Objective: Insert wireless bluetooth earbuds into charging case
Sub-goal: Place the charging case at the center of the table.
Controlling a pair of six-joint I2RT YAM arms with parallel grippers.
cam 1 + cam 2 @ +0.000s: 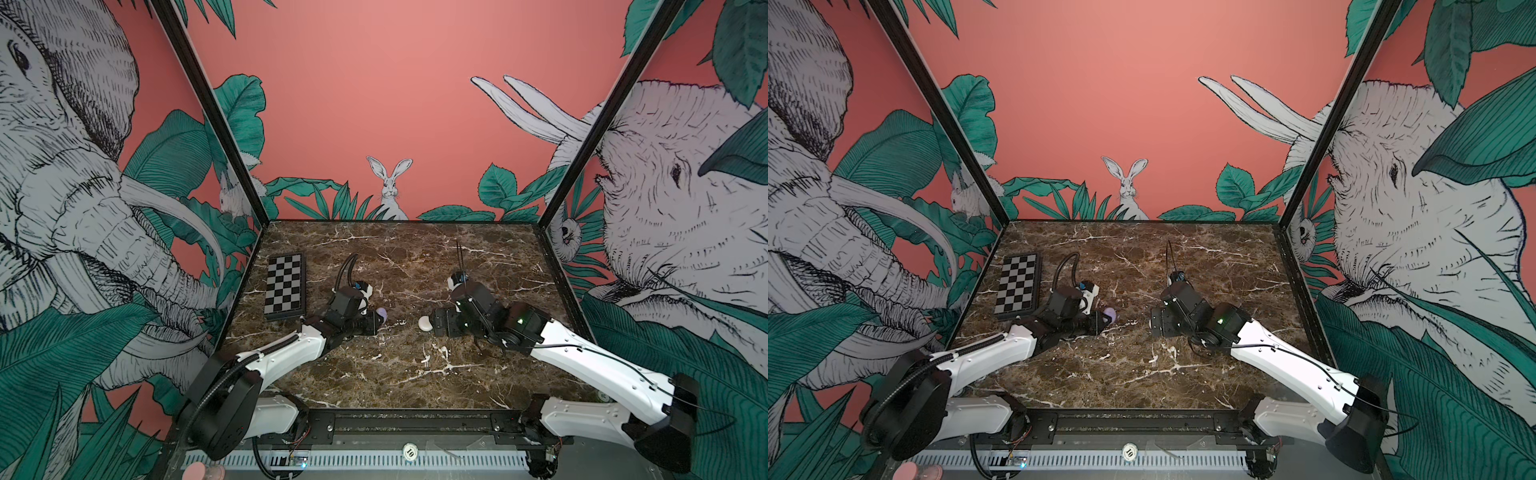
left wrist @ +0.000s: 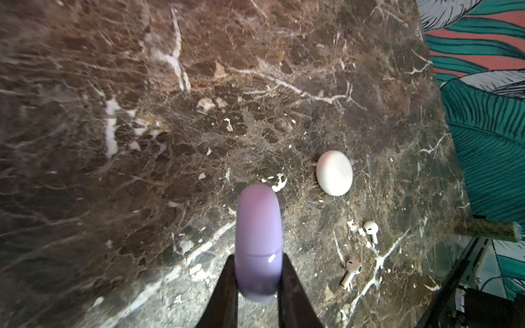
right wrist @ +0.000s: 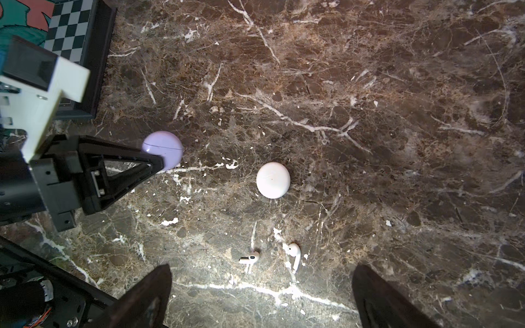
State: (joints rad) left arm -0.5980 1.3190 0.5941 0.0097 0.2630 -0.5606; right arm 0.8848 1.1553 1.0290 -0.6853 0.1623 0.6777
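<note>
Lilac case (image 2: 258, 241) sits closest to the left wrist camera, pinched on edge by the left gripper (image 2: 257, 272). Its lid seam looks shut, though blur makes that uncertain. No lilac earbuds show anywhere.

Two white earbuds (image 3: 250, 258) lie flat on the marble table (image 3: 397, 142), near each other but apart. The closed white case (image 3: 273, 179) rests just beyond them. The right gripper (image 3: 262, 272) hovers over the pair, spread wide and holding nothing. A chessboard (image 1: 284, 286) lies well off to the side.

Likely trouble:
- **Slipping case:** the smooth, rounded lilac case could twist or squirt out of its narrow pinch.
- **Closed lids:** with both lids down, no earbud can go in.
- **Scattered earbuds:** they are tiny and lie low, so closing fingers might flick one away or scrape the stone.
- **Marble veins:** white veins nearby could be mistaken for stems.
- **Close arms:** the two arms work near each other and may bump.
</note>
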